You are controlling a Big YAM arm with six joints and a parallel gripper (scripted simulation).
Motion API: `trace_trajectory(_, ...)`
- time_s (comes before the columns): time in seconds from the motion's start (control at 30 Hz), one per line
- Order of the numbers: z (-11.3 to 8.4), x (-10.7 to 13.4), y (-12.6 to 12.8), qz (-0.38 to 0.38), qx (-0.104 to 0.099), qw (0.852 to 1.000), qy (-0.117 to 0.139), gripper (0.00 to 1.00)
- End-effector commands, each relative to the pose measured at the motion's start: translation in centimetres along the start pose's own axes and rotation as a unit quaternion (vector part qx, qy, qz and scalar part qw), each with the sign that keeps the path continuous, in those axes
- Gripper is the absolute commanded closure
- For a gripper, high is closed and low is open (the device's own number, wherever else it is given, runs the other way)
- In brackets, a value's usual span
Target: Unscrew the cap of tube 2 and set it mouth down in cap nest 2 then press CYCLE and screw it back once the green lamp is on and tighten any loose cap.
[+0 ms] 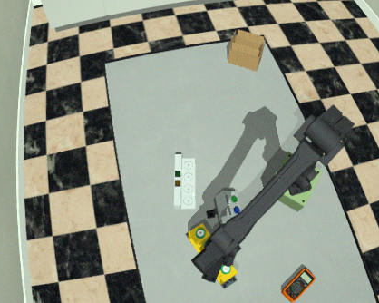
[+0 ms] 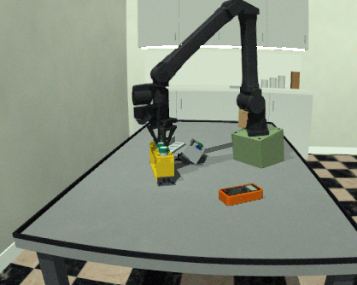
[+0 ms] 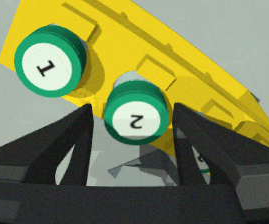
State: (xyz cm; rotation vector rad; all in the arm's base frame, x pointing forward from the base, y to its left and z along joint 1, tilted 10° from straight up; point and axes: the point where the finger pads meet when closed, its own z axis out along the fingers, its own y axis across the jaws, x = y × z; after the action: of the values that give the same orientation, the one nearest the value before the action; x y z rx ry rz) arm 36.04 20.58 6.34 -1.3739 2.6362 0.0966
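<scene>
The yellow decapping station (image 3: 151, 36) (image 1: 194, 244) (image 2: 161, 166) stands on the grey table with green-rimmed white caps on its tubes. In the wrist view, cap 1 (image 3: 48, 63) (image 1: 199, 234) sits at the upper left. Cap 2 (image 3: 134, 117) sits on its tube between my fingers. My gripper (image 3: 132, 112) (image 2: 161, 142) is open and straddles cap 2, with a small gap on each side. The arm hides tubes 2 and 3 in the top view, where cap 4 (image 1: 225, 269) shows. The white cap tray (image 1: 186, 200) (image 2: 177, 147) has empty nests and two dark lamps (image 1: 177, 178).
The grey key housing (image 1: 226, 204) (image 2: 194, 151), with the green key (image 1: 234, 199) and the blue key (image 1: 237, 210), lies between the tray and the station. An orange multimeter (image 1: 298, 283) (image 2: 241, 194), the green arm base (image 1: 301, 195) (image 2: 258, 147) and a cardboard box (image 1: 247, 49) are also on the table.
</scene>
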Motion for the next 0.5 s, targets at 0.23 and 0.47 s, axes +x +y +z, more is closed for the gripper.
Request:
trace_trajectory(0.23, -1.9, -2.1, -1.43, 0.231, 0.014, 0.973, -0.021, 0.51)
trace_trajectory(0.47, -2.0, -2.3, -1.49, 0.231, 0.015, 0.973, -0.025, 0.51)
